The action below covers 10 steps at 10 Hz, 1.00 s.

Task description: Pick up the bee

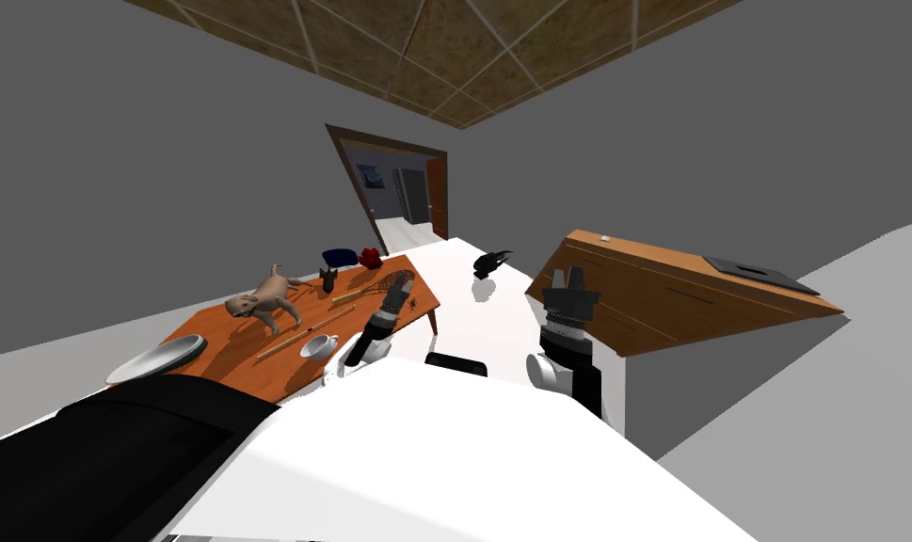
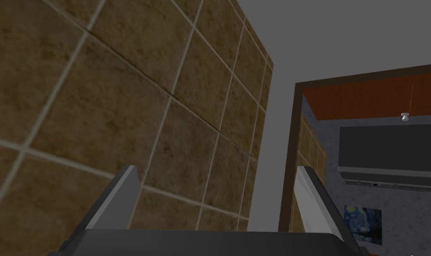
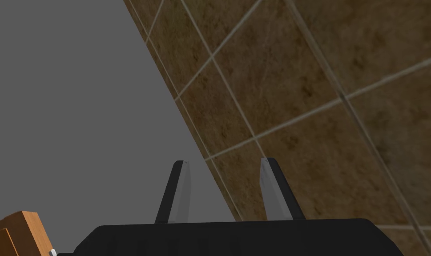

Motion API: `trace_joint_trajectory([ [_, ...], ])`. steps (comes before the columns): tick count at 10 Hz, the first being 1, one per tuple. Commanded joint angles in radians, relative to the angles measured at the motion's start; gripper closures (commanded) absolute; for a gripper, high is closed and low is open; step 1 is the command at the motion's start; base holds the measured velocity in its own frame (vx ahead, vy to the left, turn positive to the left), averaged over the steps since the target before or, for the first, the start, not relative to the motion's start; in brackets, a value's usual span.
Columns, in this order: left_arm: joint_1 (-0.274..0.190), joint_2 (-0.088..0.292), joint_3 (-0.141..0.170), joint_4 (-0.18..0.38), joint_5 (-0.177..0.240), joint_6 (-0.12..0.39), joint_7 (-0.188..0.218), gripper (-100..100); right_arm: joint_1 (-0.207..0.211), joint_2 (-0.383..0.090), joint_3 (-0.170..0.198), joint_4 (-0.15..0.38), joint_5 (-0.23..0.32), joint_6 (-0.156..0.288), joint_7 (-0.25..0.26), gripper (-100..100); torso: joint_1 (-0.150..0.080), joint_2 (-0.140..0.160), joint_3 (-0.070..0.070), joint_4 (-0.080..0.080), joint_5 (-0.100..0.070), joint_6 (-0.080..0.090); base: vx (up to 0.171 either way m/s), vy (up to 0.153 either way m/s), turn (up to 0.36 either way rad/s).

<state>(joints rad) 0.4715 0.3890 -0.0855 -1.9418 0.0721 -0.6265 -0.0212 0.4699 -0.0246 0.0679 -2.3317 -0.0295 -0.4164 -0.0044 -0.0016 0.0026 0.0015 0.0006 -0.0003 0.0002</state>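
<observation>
A small dark figure [image 1: 328, 278] stands on the orange wooden table [image 1: 247, 350] near its far edge. A black winged shape [image 1: 489, 263] sits above the white floor, to the right of the table. I cannot tell which of them is the bee. My left gripper [image 1: 394, 299] is raised over the table's right end beside a netted racket [image 1: 380, 285]. It points up and stands open and empty, as the left wrist view shows [image 2: 216, 195]. My right gripper [image 1: 569, 279] is held up in front of a wooden cabinet. Its fingers [image 3: 182, 191] are apart with nothing between them.
On the table are a tan dog figure [image 1: 261, 301], a grey plate [image 1: 157, 359], a white cup [image 1: 318, 346], a long stick [image 1: 305, 333], a dark blue bowl [image 1: 339, 256] and a red object [image 1: 371, 258]. A wooden cabinet [image 1: 670, 292] stands at the right. An open doorway [image 1: 402, 198] lies beyond.
</observation>
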Motion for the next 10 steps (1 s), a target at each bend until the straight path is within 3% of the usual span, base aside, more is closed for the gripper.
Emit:
trace_joint_trajectory([
  [1,0.010,0.031,-0.002,0.028,0.011,0.006,0.016,-100,0.000,0.000,0.000,0.000,0.000,0.000,0.000,0,0.000,0.000,0.000,0.000,0.000,0.000,-0.030,-0.023,-0.012],
  [5,0.009,0.143,-0.033,0.145,0.050,0.026,0.081,-100,0.000,0.000,0.000,0.000,0.000,0.000,0.000,0,0.001,-0.001,-0.001,0.000,0.000,0.000,-0.021,-0.021,-0.049],
  [6,0.009,0.143,-0.033,0.164,0.050,0.026,0.081,-100,0.000,0.000,0.000,0.000,0.000,0.000,0.000,0,0.001,-0.001,-0.001,0.000,0.000,0.000,-0.011,-0.011,-0.037],
  [7,0.007,0.181,-0.046,0.205,0.061,0.034,0.104,-100,0.000,0.000,0.000,0.000,0.000,0.000,0.000,0,0.001,-0.002,-0.001,0.000,0.000,0.000,-0.009,-0.015,-0.092],
  [8,0.007,0.181,-0.046,0.212,0.061,0.034,0.104,-100,0.000,0.000,0.000,0.000,0.000,0.000,0.000,0,0.001,-0.002,-0.001,0.000,0.000,0.000,-0.007,-0.012,-0.043],
  [9,0.006,0.219,-0.061,0.254,0.071,0.044,0.128,-100,0.000,0.000,0.000,0.000,0.000,0.000,0.000,0,0.001,-0.002,-0.001,0.000,0.000,0.000,-0.007,-0.015,-0.094],
  [10,0.006,0.219,-0.061,0.262,0.071,0.044,0.128,-100,0.000,0.000,0.000,0.000,0.000,0.000,0.000,0,0.001,-0.002,-0.001,0.000,0.000,0.000,-0.006,-0.011,-0.049],
])
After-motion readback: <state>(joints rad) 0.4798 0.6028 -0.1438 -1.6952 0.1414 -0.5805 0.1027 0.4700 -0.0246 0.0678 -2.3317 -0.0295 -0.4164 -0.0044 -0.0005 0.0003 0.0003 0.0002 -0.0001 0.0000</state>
